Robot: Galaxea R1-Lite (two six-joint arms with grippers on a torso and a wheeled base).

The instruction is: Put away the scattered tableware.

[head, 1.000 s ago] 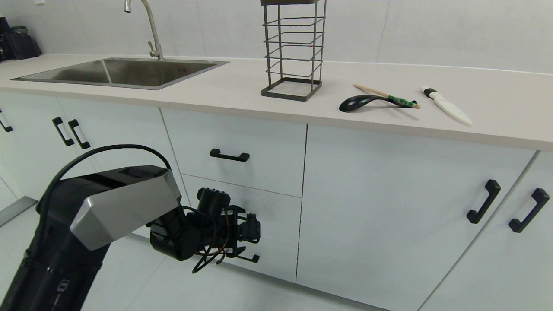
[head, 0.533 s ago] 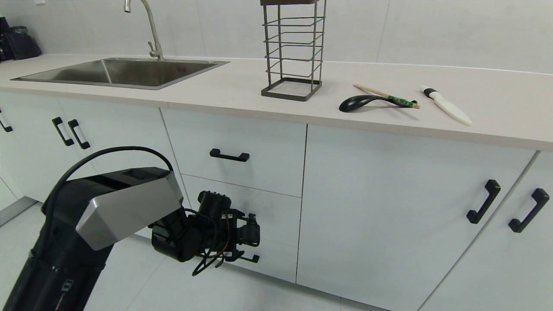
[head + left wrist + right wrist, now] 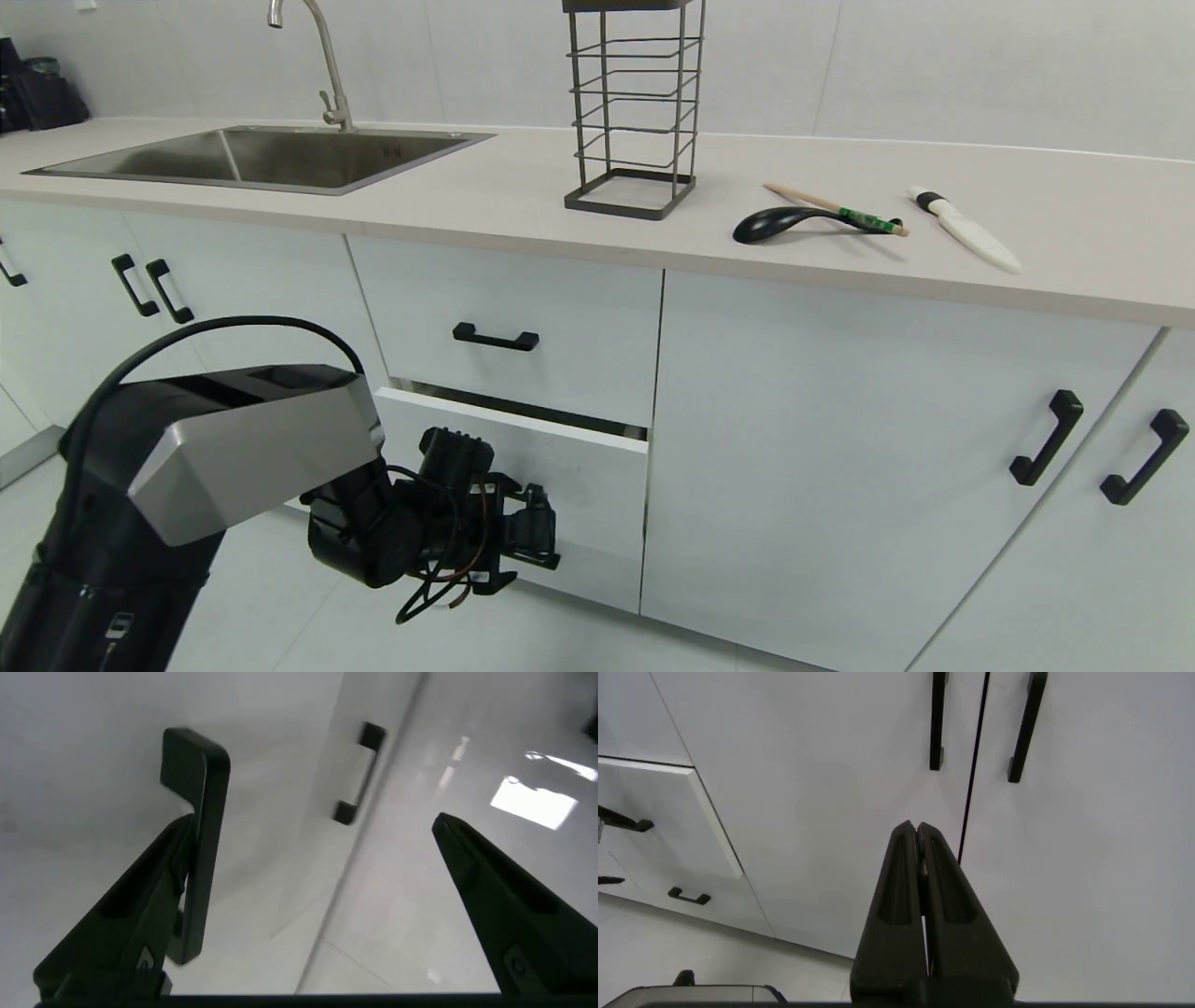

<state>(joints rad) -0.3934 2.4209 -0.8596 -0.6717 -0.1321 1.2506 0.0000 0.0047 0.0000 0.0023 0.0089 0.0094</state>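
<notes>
Your left pincer [image 3: 540,532] is hanging wide open at the black handle [image 3: 198,840] of the lower white drawer [image 3: 560,467], which is standing ajar. Your right pincer [image 3: 918,835] is pressing its fingers together. The black spoon [image 3: 780,222], green-banded wooden chopstick [image 3: 831,207] and white knife [image 3: 966,229] are lying on the right of the pale counter [image 3: 467,201].
</notes>
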